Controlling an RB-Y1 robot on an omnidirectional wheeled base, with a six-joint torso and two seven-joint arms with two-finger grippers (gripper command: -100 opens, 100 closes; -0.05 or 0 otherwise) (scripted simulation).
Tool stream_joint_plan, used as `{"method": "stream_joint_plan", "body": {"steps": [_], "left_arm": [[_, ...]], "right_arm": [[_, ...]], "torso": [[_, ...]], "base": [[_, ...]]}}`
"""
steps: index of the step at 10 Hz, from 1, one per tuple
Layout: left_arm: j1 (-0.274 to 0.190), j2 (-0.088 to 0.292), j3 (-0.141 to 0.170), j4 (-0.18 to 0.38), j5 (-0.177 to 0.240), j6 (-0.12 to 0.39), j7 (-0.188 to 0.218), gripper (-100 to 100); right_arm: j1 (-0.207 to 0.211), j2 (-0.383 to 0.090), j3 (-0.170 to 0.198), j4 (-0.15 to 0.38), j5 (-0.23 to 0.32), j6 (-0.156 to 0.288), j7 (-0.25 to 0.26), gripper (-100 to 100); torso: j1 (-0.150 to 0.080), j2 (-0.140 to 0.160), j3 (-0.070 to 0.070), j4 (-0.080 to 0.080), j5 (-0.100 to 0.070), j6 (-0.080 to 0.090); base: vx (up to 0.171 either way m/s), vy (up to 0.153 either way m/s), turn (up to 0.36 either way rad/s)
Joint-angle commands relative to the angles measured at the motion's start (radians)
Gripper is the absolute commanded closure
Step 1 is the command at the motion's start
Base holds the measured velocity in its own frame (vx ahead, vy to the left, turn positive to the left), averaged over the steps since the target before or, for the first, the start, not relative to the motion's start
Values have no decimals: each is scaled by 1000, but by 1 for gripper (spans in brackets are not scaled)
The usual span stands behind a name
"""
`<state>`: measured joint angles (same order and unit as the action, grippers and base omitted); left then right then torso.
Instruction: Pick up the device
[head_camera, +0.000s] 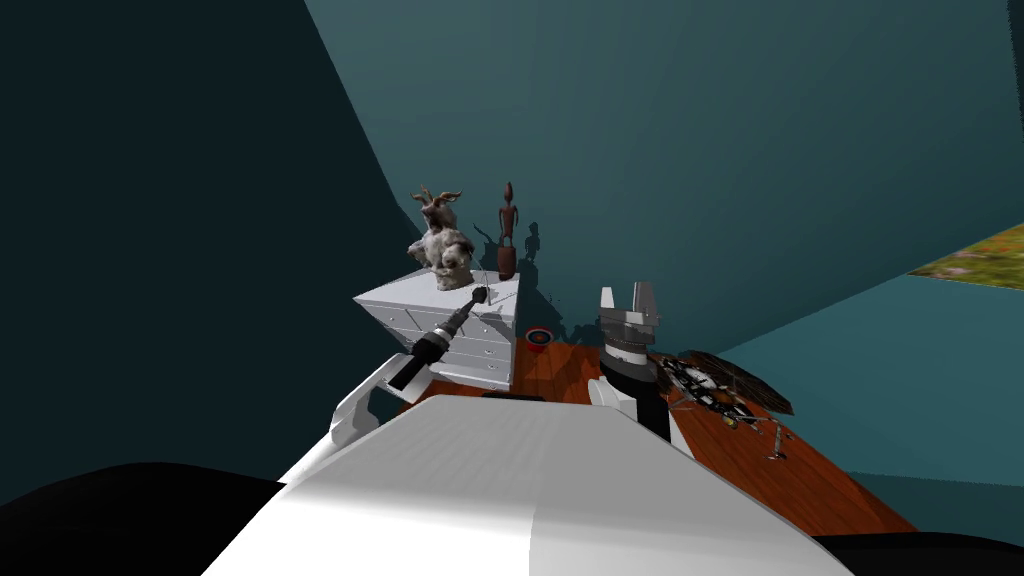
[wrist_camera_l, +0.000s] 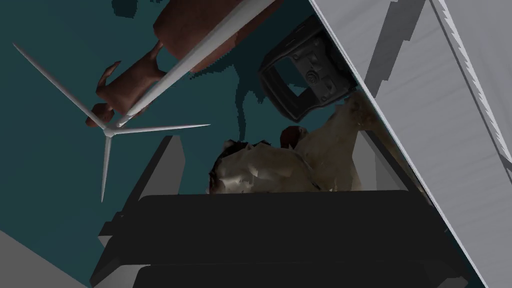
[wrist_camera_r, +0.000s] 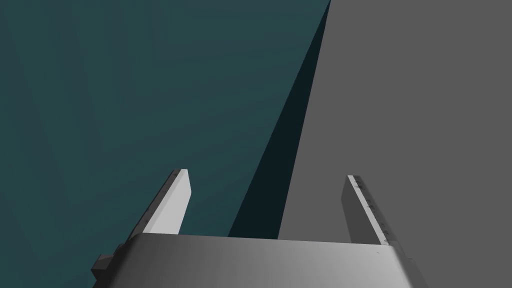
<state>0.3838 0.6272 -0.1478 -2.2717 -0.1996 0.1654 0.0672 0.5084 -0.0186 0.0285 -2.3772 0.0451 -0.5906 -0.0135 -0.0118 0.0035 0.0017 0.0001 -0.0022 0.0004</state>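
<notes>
1. The left hand (head_camera: 482, 295) is out over the top of the white dresser (head_camera: 470, 350), right by the goat bust (head_camera: 440, 250).
2. From the left wrist cam, the left hand (wrist_camera_l: 267, 136) is open, with its fingers (wrist_camera_l: 167, 165) spread wide. The bust (wrist_camera_l: 280, 167) sits in the gap between them, close to the hand's dark body. I can't tell if either finger actually touches it.
3. The device (wrist_camera_l: 305, 85) is a dark, boxy frame with screws on its back. It's on the dresser (wrist_camera_l: 425, 100) top just past the bust, further out than the fingertips, and nothing is gripping it.
4. Also on the dresser top are a brown figurine (wrist_camera_l: 130, 85) and a skinny white wind turbine model (wrist_camera_l: 107, 131), both off to one side of the device.
5. In the head view the figurine (head_camera: 508, 240) stands upright just beside the bust, toward the teal wall.
6. The right hand (head_camera: 626, 295) is held up over the orange-brown counter (head_camera: 820, 480), well apart from the dresser stuff. On its own cam the right hand (wrist_camera_r: 267, 174) is open too, with nothing between the fingers.
7. On the counter there's a small red round thing (head_camera: 540, 338) near the dresser, and a satellite-looking model (head_camera: 720, 385) on the robot's right side.
</notes>
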Motion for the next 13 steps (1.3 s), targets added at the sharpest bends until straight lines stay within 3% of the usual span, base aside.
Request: {"method": "stream_joint_plan", "body": {"steps": [1,2,3,4,5,6,7,8,11,12,13], "left_arm": [[22,50,-7,19,7,-50,17,-100],[22,58,-7,19,7,-58,17,-100],[44,98,-16,39,13,-99,30,-100],[44,107,-16,39,13,-105,30,-100],[68,149,-27,64,18,-147,45,-100],[68,158,-27,64,18,-153,45,-100],[93,197,-39,92,23,-194,59,-100],[93,211,-39,92,23,-204,59,-100],[147,301,-67,162,31,-304,89,-100],[147,321,-67,162,31,-310,89,-100],[175,358,-83,203,35,-341,103,-100]], "right_arm": [[0,0,0,0,0,0,0,0],[0,0,0,0,0,0,0,0],[0,0,0,0,0,0,0,0],[0,0,0,0,0,0,0,0],[0,0,0,0,0,0,0,0],[0,0,0,0,0,0,0,0],[0,0,0,0,0,0,0,0],[0,0,0,0,0,0,0,0],[0,0,0,0,0,0,0,0],[0,0,0,0,0,0,0,0],[0,0,0,0,0,0,0,0]], "torso": [[0,0,0,0,0,0],[3,1,0,0,1,0],[7,-1,0,0,2,0],[8,-2,-1,0,2,0],[8,-2,-1,0,2,0],[7,-3,-2,-1,2,0],[7,-3,-2,-1,2,0],[7,-3,-2,-1,2,0],[6,-4,-2,-1,1,0],[6,-4,-2,-1,1,0],[7,-4,-2,-1,1,0]], "base": [[-93,-98,3],[-67,-42,-6],[-54,-46,-25],[-47,-40,-3],[-37,-64,-23],[-35,-63,-4],[-48,-67,-15],[-32,-58,-8],[-34,-80,-17],[-26,-63,-10],[-13,-85,-28]]}}
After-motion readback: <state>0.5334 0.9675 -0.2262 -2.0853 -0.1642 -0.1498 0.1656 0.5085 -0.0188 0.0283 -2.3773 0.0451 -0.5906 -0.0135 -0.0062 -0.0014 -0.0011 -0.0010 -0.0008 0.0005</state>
